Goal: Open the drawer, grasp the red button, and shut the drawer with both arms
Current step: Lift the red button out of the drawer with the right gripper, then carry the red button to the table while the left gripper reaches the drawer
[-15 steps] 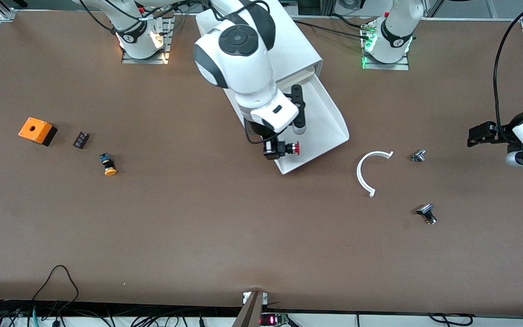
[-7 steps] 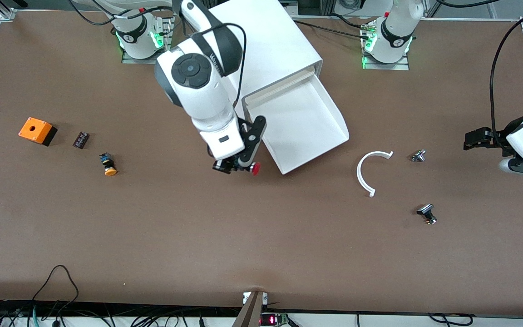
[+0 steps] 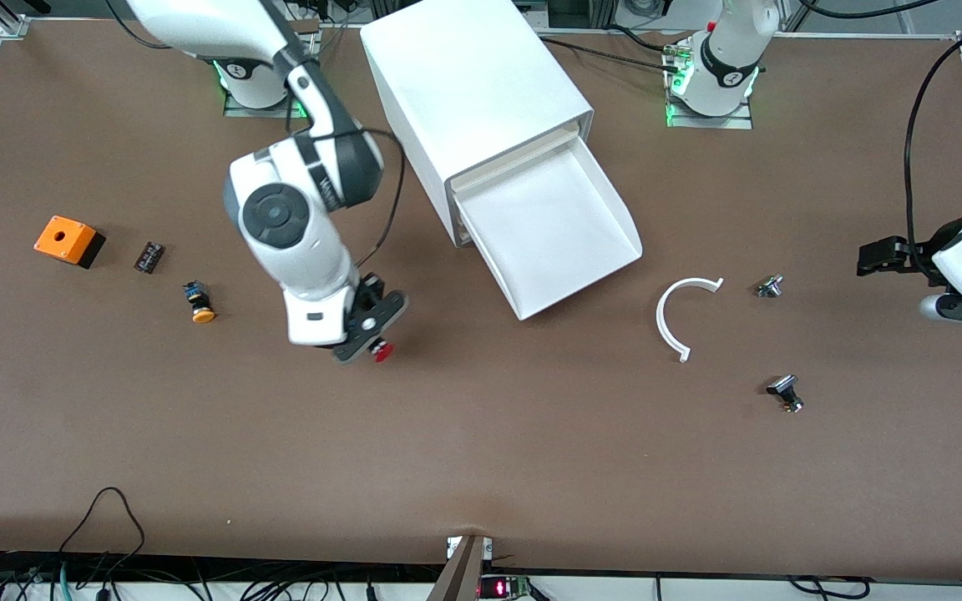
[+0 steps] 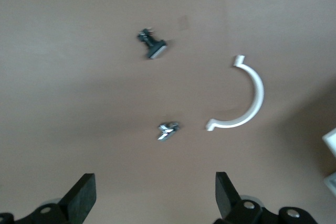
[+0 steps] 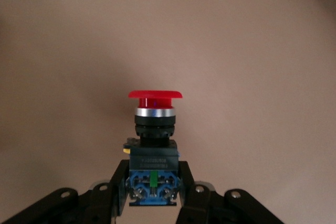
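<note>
Red button [image 5: 155, 129] clamped in right gripper [image 5: 152, 192].

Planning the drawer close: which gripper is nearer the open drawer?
Right. The right gripper, shut on the red button, is over bare table beside the drawer, toward the right arm's end. The left gripper waits open at the left arm's end.
</note>
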